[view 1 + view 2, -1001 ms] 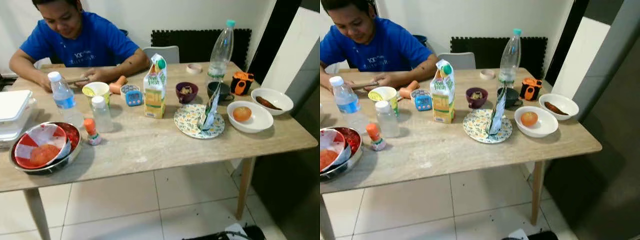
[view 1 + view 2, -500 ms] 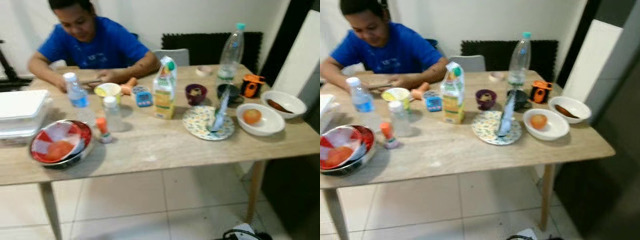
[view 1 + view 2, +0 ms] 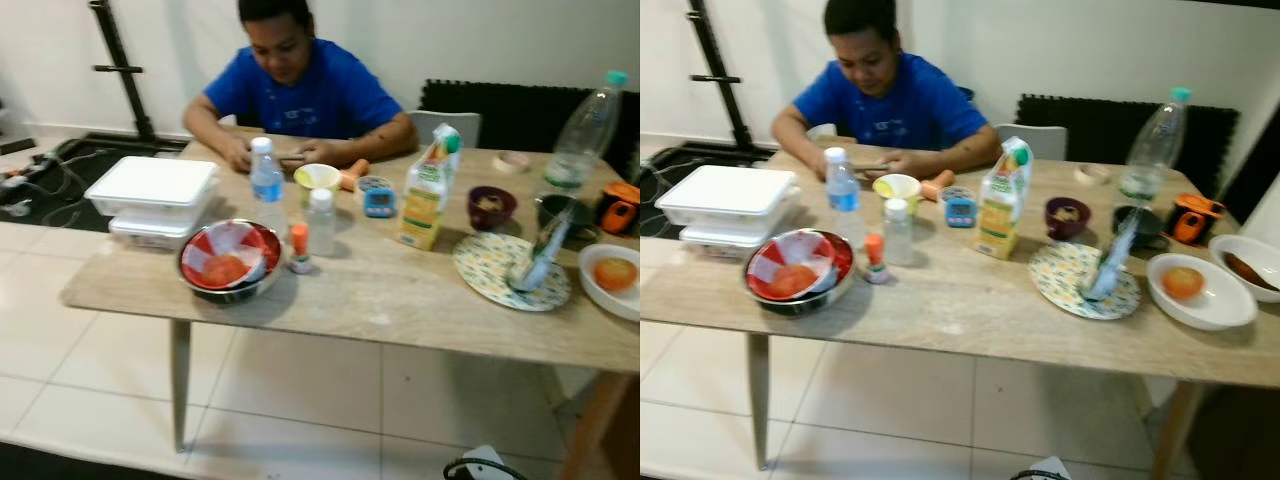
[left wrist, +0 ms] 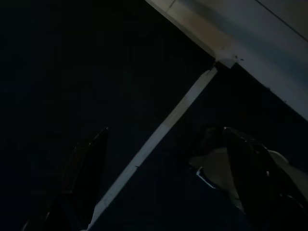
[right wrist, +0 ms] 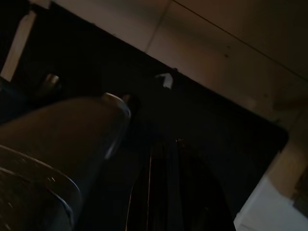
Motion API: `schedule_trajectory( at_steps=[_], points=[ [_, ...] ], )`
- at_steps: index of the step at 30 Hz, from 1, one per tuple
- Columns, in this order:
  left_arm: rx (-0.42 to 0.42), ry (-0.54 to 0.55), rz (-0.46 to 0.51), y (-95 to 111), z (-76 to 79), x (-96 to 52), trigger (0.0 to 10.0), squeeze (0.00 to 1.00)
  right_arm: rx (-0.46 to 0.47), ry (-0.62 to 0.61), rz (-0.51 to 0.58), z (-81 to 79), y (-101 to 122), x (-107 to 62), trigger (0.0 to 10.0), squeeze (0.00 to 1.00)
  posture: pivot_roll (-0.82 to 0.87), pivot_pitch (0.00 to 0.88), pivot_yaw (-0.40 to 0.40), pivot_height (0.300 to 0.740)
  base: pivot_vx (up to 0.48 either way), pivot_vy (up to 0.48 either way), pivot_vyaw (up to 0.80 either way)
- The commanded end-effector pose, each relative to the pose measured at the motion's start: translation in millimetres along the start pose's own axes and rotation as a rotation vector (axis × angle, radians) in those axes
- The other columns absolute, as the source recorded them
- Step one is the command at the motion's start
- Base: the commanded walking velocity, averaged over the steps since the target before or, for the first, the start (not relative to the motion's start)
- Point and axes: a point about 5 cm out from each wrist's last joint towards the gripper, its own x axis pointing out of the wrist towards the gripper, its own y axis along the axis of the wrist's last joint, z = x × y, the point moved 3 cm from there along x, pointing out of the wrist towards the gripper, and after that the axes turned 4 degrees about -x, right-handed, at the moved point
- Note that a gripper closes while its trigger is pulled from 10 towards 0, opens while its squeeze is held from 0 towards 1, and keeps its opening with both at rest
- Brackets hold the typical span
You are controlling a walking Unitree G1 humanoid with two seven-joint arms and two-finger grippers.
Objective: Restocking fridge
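On the wooden table [image 3: 970, 325], food and drink are spread out before a seated person in a blue shirt [image 3: 885, 95]. A juice carton [image 3: 1002, 200] is seen upright near the centre, with a small blue timer [image 3: 960, 208] at its 9 o'clock. Further toward 9 o'clock a labelled water bottle [image 3: 842, 195], a clear bottle with a white cap [image 3: 897, 232] and a small orange-capped bottle [image 3: 875, 259] are grouped. A steel bowl holding a red-and-white bowl [image 3: 798, 272] is set at 8 o'clock, beside stacked white containers [image 3: 728, 203]. At 3 o'clock of the carton lie a patterned plate [image 3: 1080, 282] with a packet, and a white bowl with an orange fruit [image 3: 1195, 290].

The left gripper [image 4: 163, 183] is shown hanging in shadow, fingers spread wide. The right gripper [image 5: 163, 192] is too dark; its state cannot be told.
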Motion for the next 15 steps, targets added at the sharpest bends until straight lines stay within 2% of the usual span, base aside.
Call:
schedule_trajectory(
  at_steps=[1, 5, 8, 10, 12, 15],
  points=[
    [0.032, -0.022, -0.027, -7, 7.4, -0.2, 10.0, 0.00, 0.025, 0.009, 0.009, -4.3, 0, 0.7, 10.0, 0.00, -0.02, 0.020, -0.036, 0.740, 0.000, 0.000, 0.69],
    [0.052, -0.030, -0.032, -8, 9.6, -0.1, 10.0, 0.00, 0.025, 0.015, 0.010, -5.9, 1, 1.0, 10.0, 0.00, -0.03, 0.035, -0.032, 0.740, 0.000, 0.000, 0.69],
    [0.067, -0.044, -0.049, -13, 14.0, -0.5, 10.0, 0.00, 0.022, -0.001, 0.011, -4.8, 0, 0.9, 10.0, 0.00, -0.03, 0.008, -0.032, 0.740, 0.000, 0.000, 0.68],
    [0.081, -0.051, -0.056, -13, 15.7, -0.4, 10.0, 0.00, 0.018, -0.013, 0.021, -2.9, 3, 0.9, 10.0, 0.00, -0.04, 0.031, -0.020, 0.740, 0.000, 0.000, 0.68],
    [0.111, -0.076, -0.064, -15, 18.4, -0.6, 10.0, 0.00, 0.047, -0.039, 0.039, 1.3, 5, 0.5, 10.0, 0.00, -0.04, 0.038, -0.012, 0.740, 0.000, 0.000, 0.00],
    [0.106, -0.078, -0.058, -13, 18.6, -0.3, 10.0, 0.00, 0.075, -0.058, 0.031, 4.0, 2, -0.2, 10.0, 0.00, -0.04, 0.037, -0.014, 0.740, 0.000, 0.000, 0.00]
  ],
)
